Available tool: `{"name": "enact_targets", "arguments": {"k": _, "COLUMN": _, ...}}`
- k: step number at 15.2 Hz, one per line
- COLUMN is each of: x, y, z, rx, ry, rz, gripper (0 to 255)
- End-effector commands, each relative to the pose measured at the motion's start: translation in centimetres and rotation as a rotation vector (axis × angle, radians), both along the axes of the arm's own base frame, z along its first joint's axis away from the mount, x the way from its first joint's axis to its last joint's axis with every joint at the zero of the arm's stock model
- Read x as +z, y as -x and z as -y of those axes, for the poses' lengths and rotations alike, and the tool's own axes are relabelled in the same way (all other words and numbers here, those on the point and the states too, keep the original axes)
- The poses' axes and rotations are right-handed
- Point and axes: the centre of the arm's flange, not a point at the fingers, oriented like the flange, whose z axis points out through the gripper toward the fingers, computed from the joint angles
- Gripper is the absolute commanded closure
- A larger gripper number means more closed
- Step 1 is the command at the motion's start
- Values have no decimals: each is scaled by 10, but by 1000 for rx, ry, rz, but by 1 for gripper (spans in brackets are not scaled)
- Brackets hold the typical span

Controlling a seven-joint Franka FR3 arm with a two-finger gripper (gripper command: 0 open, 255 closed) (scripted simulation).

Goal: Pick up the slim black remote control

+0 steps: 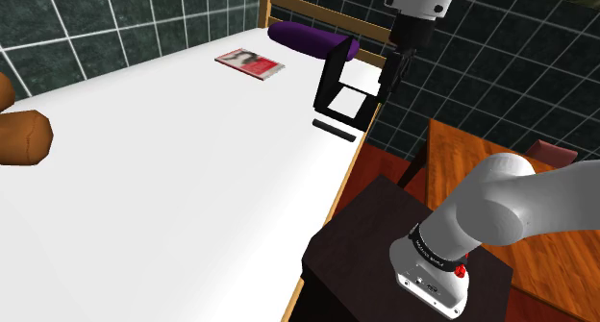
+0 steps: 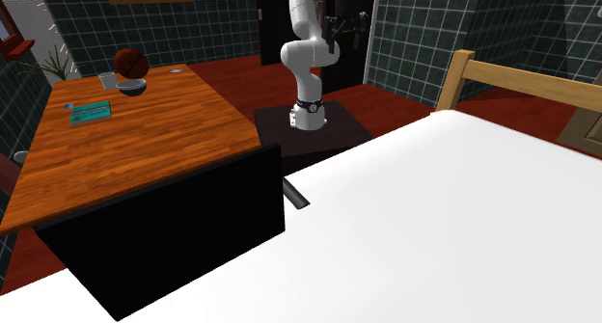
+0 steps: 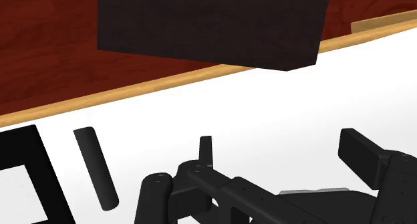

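With fingers apart, the end effector (image 1: 387,89) hangs well above and to one side of the remote (image 1: 335,129), which lies crosswise to the edge of the bed (image 1: 192,185).

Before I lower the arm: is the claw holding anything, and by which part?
Nothing is held. The claw is open above the bed, and the slim black remote control lies on the bed off to one side of it, untouched.
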Motion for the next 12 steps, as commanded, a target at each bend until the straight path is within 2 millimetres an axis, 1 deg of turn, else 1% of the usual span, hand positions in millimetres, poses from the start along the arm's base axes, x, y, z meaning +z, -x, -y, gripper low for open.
{"name": "enact_targets", "arguments": {"k": 1, "x": 0, "y": 0, "z": 0, "rx": 0, "ry": 0, "rz": 0, "gripper": 0}}
{"name": "enact_targets", "arguments": {"k": 12, "x": -100, "y": -55, "z": 88, "rx": 28, "ry": -12, "rz": 29, "gripper": 0}}
